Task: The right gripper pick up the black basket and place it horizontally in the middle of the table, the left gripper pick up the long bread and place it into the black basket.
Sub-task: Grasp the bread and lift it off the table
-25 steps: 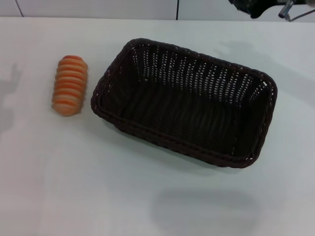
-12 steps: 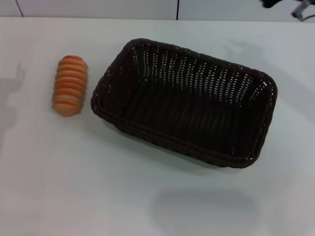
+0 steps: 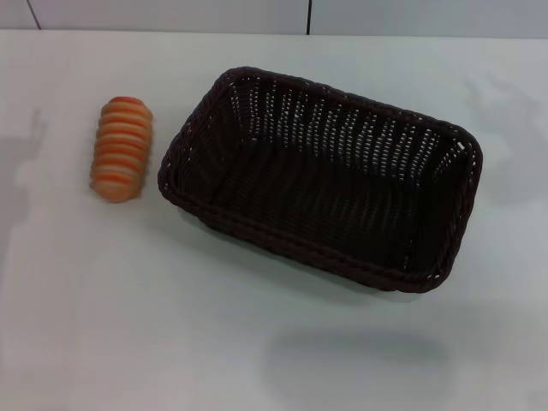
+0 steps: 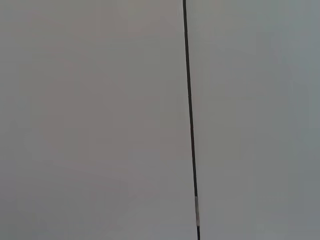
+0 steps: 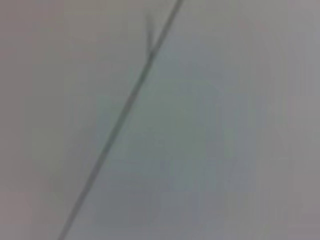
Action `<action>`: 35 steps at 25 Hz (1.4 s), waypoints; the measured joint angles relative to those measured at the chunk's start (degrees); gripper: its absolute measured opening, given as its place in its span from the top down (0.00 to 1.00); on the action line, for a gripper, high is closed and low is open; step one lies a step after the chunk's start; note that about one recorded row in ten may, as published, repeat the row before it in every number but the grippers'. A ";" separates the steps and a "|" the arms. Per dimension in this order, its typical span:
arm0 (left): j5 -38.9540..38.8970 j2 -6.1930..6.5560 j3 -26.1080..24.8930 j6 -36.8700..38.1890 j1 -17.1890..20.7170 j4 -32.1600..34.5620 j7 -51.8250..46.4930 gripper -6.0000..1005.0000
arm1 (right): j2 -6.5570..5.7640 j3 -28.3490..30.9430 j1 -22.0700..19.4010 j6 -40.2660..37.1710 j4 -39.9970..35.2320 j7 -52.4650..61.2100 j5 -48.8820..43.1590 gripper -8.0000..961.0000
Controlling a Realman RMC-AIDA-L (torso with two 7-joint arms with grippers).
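- Neither end effector shows in your head view, and the wrist views show no fingers, so you cannot tell whether either is apart or together.
- Your left wrist view gives only a pale flat surface crossed by a thin dark seam (image 4: pixel 190 120).
- Your right wrist view gives a similar pale surface with a slanting dark line (image 5: pixel 120 117).
- Look to the basket (image 3: pixel 318 250) on the table (image 3: pixel 128 325): it sits upright, mouth up, just right of centre, its long axis running from about 10 o'clock to 4 o'clock.
- You will find the basket empty, its woven floor and slanted sides bare.
- You will find the bread (image 3: pixel 122 149) at 9 o'clock of the basket, lying on the table near its short end but apart from it, lengthwise from 12 to 6 o'clock.
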 joint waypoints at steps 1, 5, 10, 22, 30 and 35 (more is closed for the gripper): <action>0.00 0.00 0.00 0.00 0.00 0.00 0.00 0.19 | 0.01 -0.99 -1.03 -1.91 0.14 -0.30 -0.01 0.65; -0.04 0.00 0.33 0.18 -0.28 0.15 -0.08 0.19 | 0.13 -3.99 -5.15 -10.03 0.53 -0.48 0.06 0.65; -0.04 0.00 1.20 0.76 -0.42 0.26 -0.16 0.19 | 0.26 -7.18 -9.12 -21.15 -0.26 0.03 2.10 0.65; 0.39 0.11 -8.63 -29.08 -5.33 -7.55 -8.72 0.19 | 0.18 -8.44 -10.96 -25.91 -1.28 0.25 2.37 0.65; 4.27 0.28 -20.72 -55.42 -17.65 -9.89 -15.59 0.19 | 0.16 -8.10 -13.60 -25.88 1.29 0.28 2.59 0.65; 12.25 0.39 -21.51 -60.57 -23.19 -10.02 -18.85 0.19 | 0.25 -8.23 -16.92 -28.38 3.76 0.86 4.53 0.65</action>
